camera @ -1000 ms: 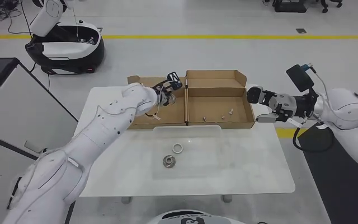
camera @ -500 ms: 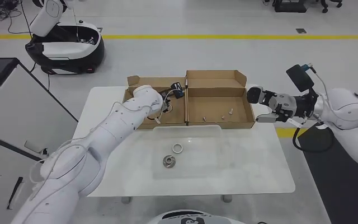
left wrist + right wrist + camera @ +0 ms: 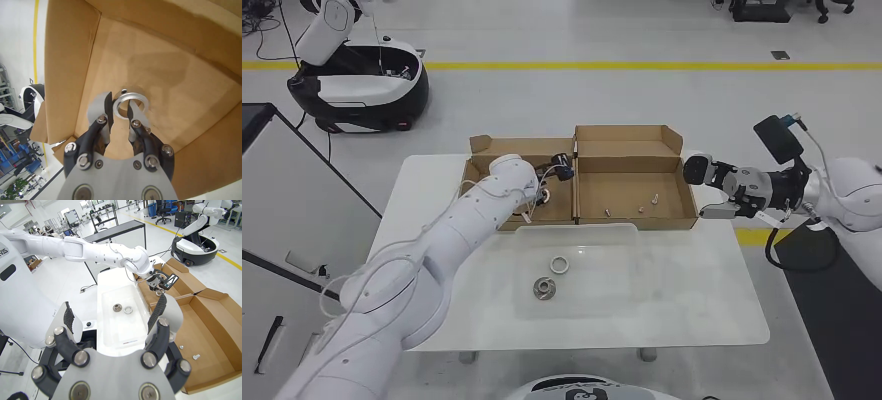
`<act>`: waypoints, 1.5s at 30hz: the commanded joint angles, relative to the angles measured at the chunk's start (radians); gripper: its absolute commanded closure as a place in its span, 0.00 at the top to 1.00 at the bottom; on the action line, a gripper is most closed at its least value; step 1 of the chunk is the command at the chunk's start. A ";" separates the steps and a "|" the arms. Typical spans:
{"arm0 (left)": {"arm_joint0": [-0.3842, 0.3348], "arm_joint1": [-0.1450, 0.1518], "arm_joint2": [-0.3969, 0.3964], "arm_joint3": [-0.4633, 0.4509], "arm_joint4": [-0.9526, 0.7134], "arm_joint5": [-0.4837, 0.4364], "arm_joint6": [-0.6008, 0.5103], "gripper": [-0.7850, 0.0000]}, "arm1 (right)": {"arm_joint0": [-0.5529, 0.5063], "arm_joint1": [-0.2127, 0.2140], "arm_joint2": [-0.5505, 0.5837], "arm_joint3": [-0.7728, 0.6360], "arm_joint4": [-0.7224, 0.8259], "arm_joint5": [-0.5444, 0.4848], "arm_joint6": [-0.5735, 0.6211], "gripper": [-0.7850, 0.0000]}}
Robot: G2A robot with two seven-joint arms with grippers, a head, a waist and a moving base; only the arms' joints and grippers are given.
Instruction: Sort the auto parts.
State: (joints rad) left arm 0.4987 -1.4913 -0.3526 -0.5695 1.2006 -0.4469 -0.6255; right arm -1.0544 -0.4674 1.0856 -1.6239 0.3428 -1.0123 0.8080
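Note:
My left gripper (image 3: 120, 103) is opening to let go of a silver metal ring (image 3: 132, 96), one finger inside the hole and one outside its wall. The ring lies inside the left cardboard box (image 3: 170, 85), on the floor. In the top view that gripper (image 3: 550, 172) sits over the left box (image 3: 492, 150) near the wall shared with the right box (image 3: 632, 185). My right gripper (image 3: 113, 308) is open and holds nothing, off the right box's outer side (image 3: 704, 190). A second ring (image 3: 559, 264) and a grey flange (image 3: 545, 288) lie in the clear tray (image 3: 592, 240).
Three small bolts (image 3: 641, 209) lie on the right box's floor; two of them show as bolts (image 3: 196, 356) in the right wrist view. The tray stands in front of both boxes on the white table (image 3: 692, 300). Another robot base (image 3: 357, 85) stands on the floor beyond.
My left gripper has turned and come down into the left box with the ring, nearer the shared wall. The right arm has stayed still.

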 commanded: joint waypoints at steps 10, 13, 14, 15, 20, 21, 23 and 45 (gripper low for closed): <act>-0.054 -0.015 -0.034 0.048 0.016 -0.017 0.047 0.94 | 0.000 0.000 0.000 0.000 0.000 0.000 0.000 1.00; -0.078 -0.003 -0.040 0.034 0.048 -0.083 0.077 1.00 | 0.000 0.000 0.000 0.000 0.000 0.000 0.000 1.00; -0.084 0.002 -0.046 0.026 0.051 -0.104 0.085 1.00 | 0.000 0.000 0.000 0.000 0.000 0.000 0.000 1.00; -0.091 0.009 -0.052 0.012 0.053 -0.137 0.094 1.00 | 0.000 0.000 0.000 0.000 0.000 0.000 0.000 1.00; -0.108 0.053 -0.098 -0.071 0.048 -0.269 0.076 1.00 | 0.000 0.000 0.000 0.000 0.000 0.000 0.000 1.00; -0.108 0.064 -0.113 -0.096 0.036 -0.290 0.064 1.00 | 0.000 0.000 0.000 0.000 0.000 0.000 0.000 1.00; -0.101 0.087 -0.140 -0.166 0.021 -0.348 0.031 1.00 | 0.000 0.000 0.000 0.000 0.000 0.000 0.000 1.00; 0.163 0.429 -0.237 -1.093 -0.404 -0.366 -0.382 1.00 | 0.000 0.000 0.000 0.000 0.000 0.000 0.000 1.00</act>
State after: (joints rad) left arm 0.6663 -1.0756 -0.6058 -1.6385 0.8285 -0.8267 -0.9944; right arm -1.0544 -0.4674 1.0856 -1.6239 0.3428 -1.0123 0.8080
